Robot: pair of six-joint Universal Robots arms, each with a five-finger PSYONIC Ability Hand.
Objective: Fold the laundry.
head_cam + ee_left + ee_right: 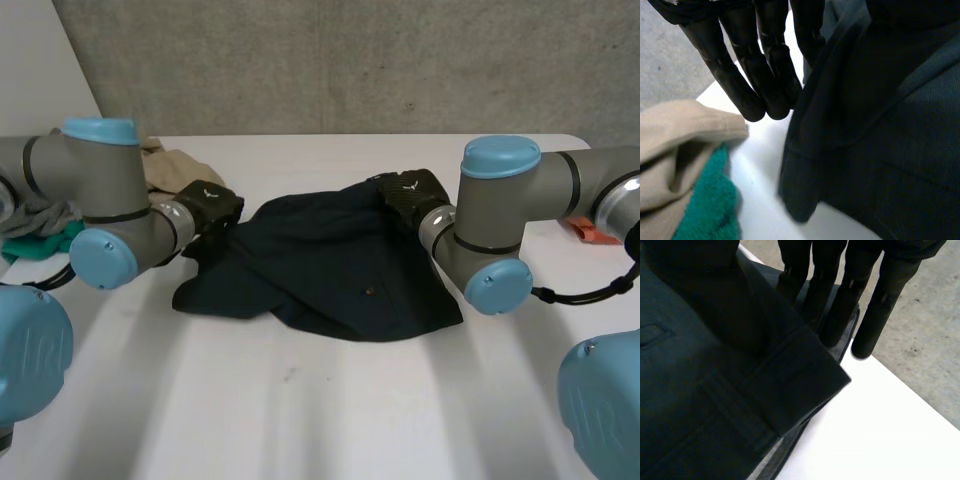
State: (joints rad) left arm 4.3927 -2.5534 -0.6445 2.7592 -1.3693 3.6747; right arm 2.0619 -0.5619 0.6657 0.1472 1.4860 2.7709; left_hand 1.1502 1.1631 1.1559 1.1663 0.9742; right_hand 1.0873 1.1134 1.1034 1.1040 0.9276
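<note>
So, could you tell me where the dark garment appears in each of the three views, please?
Head view: dark garment mid-table, between the left hand and the right hand.
Left wrist view: dark garment beside the left hand, across from the beige cloth.
Right wrist view: dark garment beneath the right hand.
Shared landmark: the white table along its edge.

A white, smooth-topped table [330, 420] carries everything here. A dark navy fabric garment [330, 270] lies spread and rumpled across its middle, with a small button showing on its upper face. At the far left corner a crumpled beige cloth [175, 165] rests on the tabletop, and a green towelling cloth [40, 245] lies against it, partly tucked under the beige edge. Well apart, by the table's right edge, sits a small orange-red item [590, 230], possibly folded fabric.
</note>
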